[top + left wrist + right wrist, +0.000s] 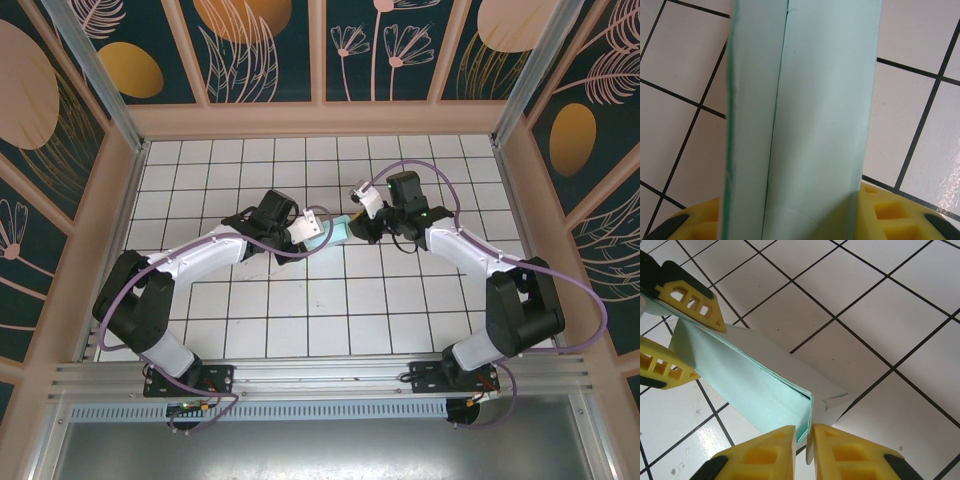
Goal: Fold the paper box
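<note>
The paper box [337, 233], pale light-blue card, hangs between my two grippers over the middle of the tiled table. My left gripper [318, 228] is shut across its width. In the left wrist view the box [805, 120] stands between the yellow fingers [890, 215] as a tall panel with a long fold line. My right gripper [809, 450] is part open around the card at the box's right end. In the right wrist view the box [750, 380] is a folded trough, with a white flap sticking out over the tiles. The left gripper [707, 352] clamps its left end.
The white tiled table [300, 310] has dark teal walls on the left, right and back. Purple cables loop off both arms [455, 215]. The arm bases sit on the metal rail [320, 380] at the near edge.
</note>
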`<state>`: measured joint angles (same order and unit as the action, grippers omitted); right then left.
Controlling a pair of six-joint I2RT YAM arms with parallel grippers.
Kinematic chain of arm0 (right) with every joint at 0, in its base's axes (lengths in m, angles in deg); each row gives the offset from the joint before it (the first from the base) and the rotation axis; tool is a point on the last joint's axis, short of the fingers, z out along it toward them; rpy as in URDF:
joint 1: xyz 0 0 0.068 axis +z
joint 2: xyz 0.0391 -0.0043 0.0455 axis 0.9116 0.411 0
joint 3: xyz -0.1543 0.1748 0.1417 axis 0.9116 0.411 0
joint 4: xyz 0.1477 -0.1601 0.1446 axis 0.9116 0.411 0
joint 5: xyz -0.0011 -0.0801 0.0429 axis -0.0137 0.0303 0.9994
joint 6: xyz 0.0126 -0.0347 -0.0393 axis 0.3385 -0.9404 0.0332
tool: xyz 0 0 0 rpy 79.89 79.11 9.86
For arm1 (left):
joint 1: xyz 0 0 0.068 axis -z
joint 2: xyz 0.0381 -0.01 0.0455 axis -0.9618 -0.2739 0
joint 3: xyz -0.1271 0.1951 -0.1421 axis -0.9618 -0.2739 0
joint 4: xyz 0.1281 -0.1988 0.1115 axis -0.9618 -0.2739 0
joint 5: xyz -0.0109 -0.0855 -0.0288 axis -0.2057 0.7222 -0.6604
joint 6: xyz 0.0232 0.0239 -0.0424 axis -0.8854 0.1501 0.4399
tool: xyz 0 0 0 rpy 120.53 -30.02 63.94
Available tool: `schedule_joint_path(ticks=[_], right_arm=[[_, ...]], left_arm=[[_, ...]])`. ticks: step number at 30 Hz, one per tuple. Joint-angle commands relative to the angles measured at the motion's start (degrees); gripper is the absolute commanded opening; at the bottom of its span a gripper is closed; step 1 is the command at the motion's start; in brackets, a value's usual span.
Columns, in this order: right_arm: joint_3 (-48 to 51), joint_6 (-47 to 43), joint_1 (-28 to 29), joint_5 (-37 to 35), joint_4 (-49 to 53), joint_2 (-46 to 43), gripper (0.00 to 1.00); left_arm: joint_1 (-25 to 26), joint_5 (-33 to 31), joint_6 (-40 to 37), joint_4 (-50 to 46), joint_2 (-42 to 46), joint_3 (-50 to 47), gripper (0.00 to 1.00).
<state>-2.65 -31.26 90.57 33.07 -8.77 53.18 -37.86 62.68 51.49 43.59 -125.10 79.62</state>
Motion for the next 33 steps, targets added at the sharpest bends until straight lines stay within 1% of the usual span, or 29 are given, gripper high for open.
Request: schedule_joint_path(ticks=[1, 3, 6, 8, 9, 12, 16, 20, 26, 30, 33], right_arm=[[-1.05, 0.04, 0.43, 1.28, -0.60, 0.64, 0.17], [-1.38, 0.80, 0.47, 0.89, -0.87, 1.22, 0.16], [-2.41, 1.33, 0.56, 0.53, 0.09, 2.22, 0.09], [-2.68, 2.28, 0.63, -0.16, 0.01, 2.42, 0.01], [-2.50, 2.77, 0.65, -0.28, -0.28, 2.22, 0.00], [-1.49, 5.12, 0.96, -0.94, -2.08, 1.48, 0.00], [0.34, 11.10, 1.79, -5.65, -5.62, 0.43, 0.00], [2.88, 15.91, 2.87, -7.83, -10.25, -0.78, 0.00], [5.62, 21.67, 3.42, -9.22, -16.75, -0.90, 0.00], [6.66, 21.27, 3.68, -10.39, -17.58, -0.05, 0.00], [7.96, 19.04, 3.64, -11.16, -17.82, -0.50, 0.00]], left_arm=[[-0.13, 2.52, 1.55, -6.12, -3.18, -1.64, 0.29], [-0.13, 2.50, 1.64, -6.17, -3.14, -1.69, 0.29], [-0.12, 2.39, 1.66, -6.25, -3.25, -1.63, 0.29], [-0.13, 2.45, 1.70, -6.20, -3.27, -1.84, 0.29], [-0.13, 2.31, 1.83, -6.04, -3.27, -1.88, 0.29], [-0.13, 2.08, 4.28, -5.62, -3.65, -1.42, 0.29], [-0.14, 2.93, 8.54, -4.84, -4.39, -0.14, 0.28], [-0.17, 4.90, 14.06, -3.71, -5.29, 1.97, 0.25], [-0.11, 6.38, 15.98, -4.63, -9.79, 5.85, 0.25], [-0.13, 5.58, 14.84, -5.54, -10.99, 6.83, 0.27], [-0.13, 5.20, 14.18, -5.69, -11.06, 6.49, 0.29]])
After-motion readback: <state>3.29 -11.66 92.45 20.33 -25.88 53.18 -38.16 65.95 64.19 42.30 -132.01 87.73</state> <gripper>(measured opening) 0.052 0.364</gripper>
